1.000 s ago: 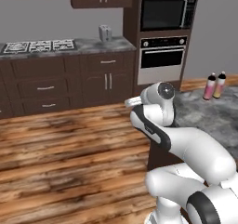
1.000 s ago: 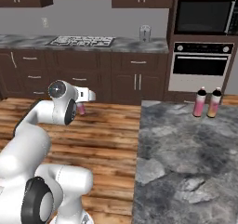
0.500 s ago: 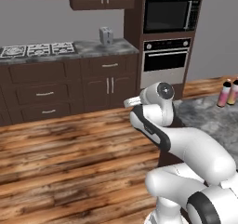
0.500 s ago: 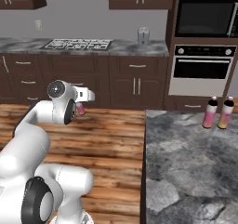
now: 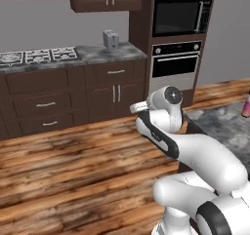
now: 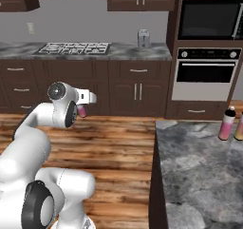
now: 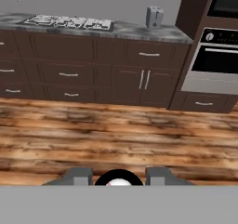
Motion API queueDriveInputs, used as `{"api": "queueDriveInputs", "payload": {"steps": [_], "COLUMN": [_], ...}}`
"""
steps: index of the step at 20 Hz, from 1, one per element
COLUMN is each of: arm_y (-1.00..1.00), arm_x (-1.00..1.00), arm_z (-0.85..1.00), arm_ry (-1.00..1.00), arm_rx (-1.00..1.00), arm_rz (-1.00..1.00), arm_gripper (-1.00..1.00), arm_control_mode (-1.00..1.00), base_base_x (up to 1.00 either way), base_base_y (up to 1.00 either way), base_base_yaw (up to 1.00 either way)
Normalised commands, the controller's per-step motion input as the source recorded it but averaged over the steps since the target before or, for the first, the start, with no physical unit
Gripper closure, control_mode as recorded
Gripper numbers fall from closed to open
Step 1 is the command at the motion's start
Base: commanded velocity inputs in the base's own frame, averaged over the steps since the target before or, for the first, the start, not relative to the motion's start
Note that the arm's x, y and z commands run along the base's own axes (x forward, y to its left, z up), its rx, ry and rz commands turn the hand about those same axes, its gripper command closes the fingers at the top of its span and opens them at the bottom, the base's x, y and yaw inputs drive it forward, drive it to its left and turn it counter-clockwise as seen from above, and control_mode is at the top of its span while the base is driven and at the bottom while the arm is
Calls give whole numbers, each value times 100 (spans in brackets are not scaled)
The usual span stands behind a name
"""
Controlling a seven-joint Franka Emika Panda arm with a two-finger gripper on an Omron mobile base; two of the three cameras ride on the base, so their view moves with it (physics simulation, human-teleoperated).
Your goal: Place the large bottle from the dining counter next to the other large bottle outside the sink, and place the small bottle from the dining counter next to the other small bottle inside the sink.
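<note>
Between the two dark fingertips of the gripper (image 7: 119, 177) sits the small bottle (image 6: 82, 111), and the hand view catches its round dark cap with a pale pinkish spot at the centre, seen end-on. Over in the right base view a sliver of its pink body peeks out just below the white hand, held up in the air above the wooden floor (image 6: 118, 142), so the jaws are closed on that bottle. The arm is folded back close to its own base, its hand pointing toward the wall cabinets (image 7: 93, 74). Behind it runs the wall counter (image 6: 85, 52), grey marbled on top, with a gas hob (image 6: 73, 48) and a silver toaster (image 6: 143, 38) standing on it. To the right rises the tall dark unit with a built-in oven (image 6: 205, 78) and a microwave (image 6: 211, 19) above it. Nearer the camera, on the right, lies the dining counter (image 6: 199, 176), dark grey marbled stone, and at its far edge stand two large bottles (image 6: 227, 124), pink fading to yellow with dark caps, just beside each other, the second one cut by the frame edge.
</note>
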Motion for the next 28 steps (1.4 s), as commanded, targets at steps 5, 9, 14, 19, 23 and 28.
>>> {"api": "queueDriveInputs", "payload": {"steps": [5,9,14,19,23,28], "arm_y": [0,0,0,0,0,0], "arm_x": [0,0,0,0,0,0], "arm_z": [0,0,0,0,0,0], "arm_ry": [0,0,0,0,0,0], "arm_rx": [0,0,0,0,0,0], "arm_rz": [0,0,0,0,0,0], "arm_gripper": [100,100,100,100,100,100], "arm_control_mode": [100,100,100,100,100,100], "base_base_x": [36,37,37,35,48,48], "base_base_y": [50,49,45,40,33,37], "base_base_yaw": [-18,-19,-22,-24,-23,-24]}}
